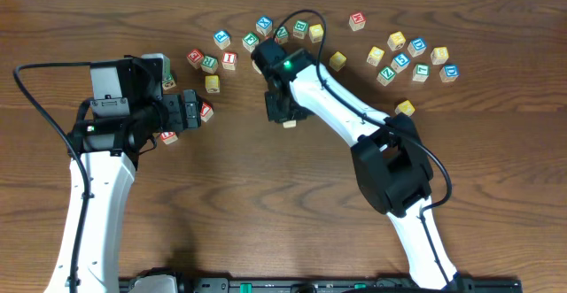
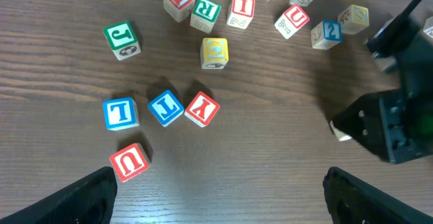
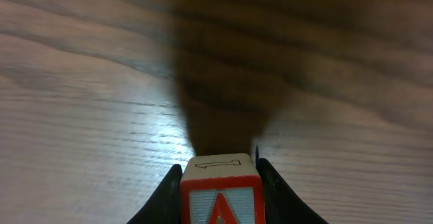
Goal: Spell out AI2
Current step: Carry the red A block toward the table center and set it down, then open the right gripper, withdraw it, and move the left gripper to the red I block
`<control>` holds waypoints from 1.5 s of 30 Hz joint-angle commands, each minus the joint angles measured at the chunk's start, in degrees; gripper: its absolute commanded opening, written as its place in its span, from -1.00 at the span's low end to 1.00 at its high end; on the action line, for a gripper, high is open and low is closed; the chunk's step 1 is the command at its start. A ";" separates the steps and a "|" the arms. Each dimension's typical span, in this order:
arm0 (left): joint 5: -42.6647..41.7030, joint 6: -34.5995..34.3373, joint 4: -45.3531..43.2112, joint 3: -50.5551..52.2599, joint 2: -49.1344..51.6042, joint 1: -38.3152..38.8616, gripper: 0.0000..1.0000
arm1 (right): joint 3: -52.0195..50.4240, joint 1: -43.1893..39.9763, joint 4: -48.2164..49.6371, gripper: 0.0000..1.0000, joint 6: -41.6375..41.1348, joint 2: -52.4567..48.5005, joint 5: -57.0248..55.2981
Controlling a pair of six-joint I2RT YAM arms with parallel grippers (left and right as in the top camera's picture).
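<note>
My right gripper (image 3: pixel 220 200) is shut on the red-framed "A" cube (image 3: pixel 220 195), with a finger on each side of it, low over bare wood. In the overhead view that gripper (image 1: pixel 282 114) hangs near the table's middle, and the cube's pale edge (image 1: pixel 289 123) shows below it. The red "I" cube (image 2: pixel 241 11) lies in a row with an "E" cube and an "R" cube, also seen from overhead (image 1: pixel 229 60). The blue "2" cube (image 2: pixel 329 32) lies to its right, beside a yellow cube. My left gripper (image 2: pixel 220 210) is open and holds nothing; it sits at the left (image 1: pixel 190 111).
Loose letter cubes lie near the left gripper: two blue "T" (image 2: pixel 122 112), a red "Y" (image 2: pixel 201 109), a red "U" (image 2: pixel 130 162), a green "J" (image 2: pixel 122 40) and a yellow cube (image 2: pixel 214 53). More cubes are scattered along the back right (image 1: pixel 416 58).
</note>
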State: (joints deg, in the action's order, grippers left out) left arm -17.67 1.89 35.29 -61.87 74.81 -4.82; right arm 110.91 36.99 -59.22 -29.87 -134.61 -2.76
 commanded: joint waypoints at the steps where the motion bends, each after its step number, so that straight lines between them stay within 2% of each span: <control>1: 0.57 -0.26 -0.26 -1.38 0.44 -0.26 0.93 | -1.84 0.96 1.60 -0.70 -4.26 -0.24 -1.60; 9: 0.57 -0.26 -0.26 -1.38 0.44 -0.26 0.93 | -2.97 2.73 2.93 -0.52 -8.59 -0.24 -1.62; 13: 0.57 -0.28 -0.26 -1.38 0.44 -0.26 0.93 | -2.97 2.80 2.23 -0.40 -8.74 -0.24 -1.64; 24: 0.57 -0.26 -0.24 -1.38 0.44 -0.26 0.93 | -2.84 2.43 2.08 -0.24 -8.98 -0.13 -2.95; 30: 0.57 -0.26 -0.26 -1.38 0.44 -0.26 0.93 | -0.31 1.31 2.01 -0.16 -5.35 2.03 -1.64; 34: 0.57 -0.24 -0.26 -1.38 0.44 -0.26 0.93 | 0.13 0.92 2.34 0.09 -3.61 5.22 -1.81; 45: 0.57 -0.24 -1.68 -1.38 0.44 -0.26 0.93 | 0.13 -5.05 4.44 0.22 1.44 11.72 -3.45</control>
State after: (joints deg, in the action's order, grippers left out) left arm -17.65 1.72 34.04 -61.87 74.81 -4.82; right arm 110.26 34.24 -54.94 -31.48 -123.63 -4.99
